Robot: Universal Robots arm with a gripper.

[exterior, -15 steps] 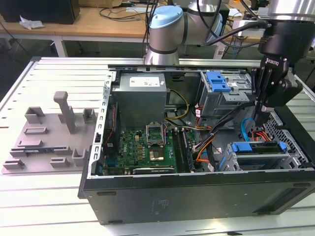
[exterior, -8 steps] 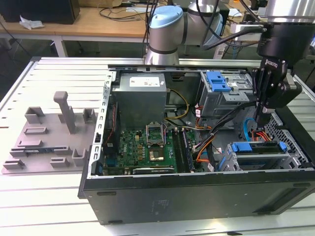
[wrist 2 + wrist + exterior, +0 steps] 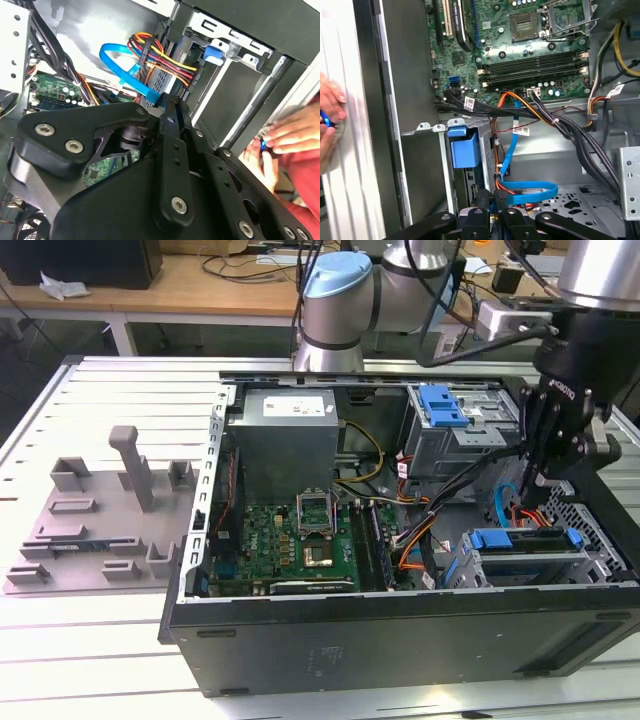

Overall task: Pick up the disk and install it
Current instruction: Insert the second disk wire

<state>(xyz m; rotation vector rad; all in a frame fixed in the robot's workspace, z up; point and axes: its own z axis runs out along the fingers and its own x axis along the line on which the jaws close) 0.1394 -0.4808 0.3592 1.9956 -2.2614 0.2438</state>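
The disk (image 3: 527, 558), silver with a blue bracket (image 3: 525, 538), lies inside the drive bay at the exterior view's lower right corner of the open computer case (image 3: 400, 640). In the first wrist view the disk's blue bracket (image 3: 465, 152) sits in the metal bay; in the second wrist view its blue tab (image 3: 212, 54) pokes from the bay. My gripper (image 3: 533, 483) hangs just above the disk's back end, shut, its tips (image 3: 492, 199) at the blue data cable (image 3: 530, 192) and the red-orange power wires (image 3: 165, 57). Whether the tips pinch a connector is hidden.
A person's hand (image 3: 287, 137) rests outside the case wall, also seen as a hand (image 3: 327, 110) in the first wrist view. A blue latch on a metal cage (image 3: 445, 410), a power supply (image 3: 285, 440) and the motherboard (image 3: 300, 540) occupy the case. A grey fixture plate (image 3: 100, 530) lies to the exterior view's left.
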